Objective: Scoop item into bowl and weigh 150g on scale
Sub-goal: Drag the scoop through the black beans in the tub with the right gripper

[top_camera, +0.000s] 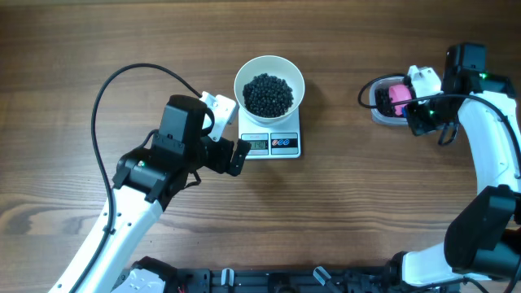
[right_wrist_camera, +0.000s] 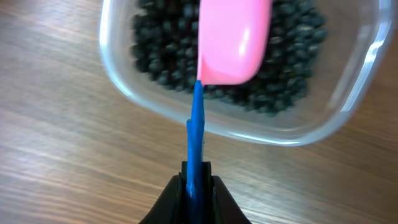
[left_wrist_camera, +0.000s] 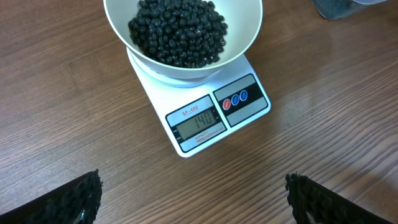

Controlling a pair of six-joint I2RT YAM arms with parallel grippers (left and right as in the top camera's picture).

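- Right gripper (right_wrist_camera: pixel 196 180) is shut on the thin blue handle (right_wrist_camera: pixel 196 118) of the scoop (right_wrist_camera: pixel 233 43), over the clear tub (right_wrist_camera: pixel 124 99) at right.
- Beans (top_camera: pixel 269 94) fill the white bowl (top_camera: pixel 242 80) on the scale (top_camera: pixel 285 145); more lie in the tub.
- Small, hard and loose, they likely roll: keep the scoop level.
- Left gripper (left_wrist_camera: pixel 193 198) hangs wide open, empty, left of the scale; the table (top_camera: pixel 350 203) between tub and bowl is bare.

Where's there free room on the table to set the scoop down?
Bare table between scale and tub, in front of the scale, and along the far-left side beyond the cable. Crowded: left of the scale, where the open left gripper sits by the bowl.
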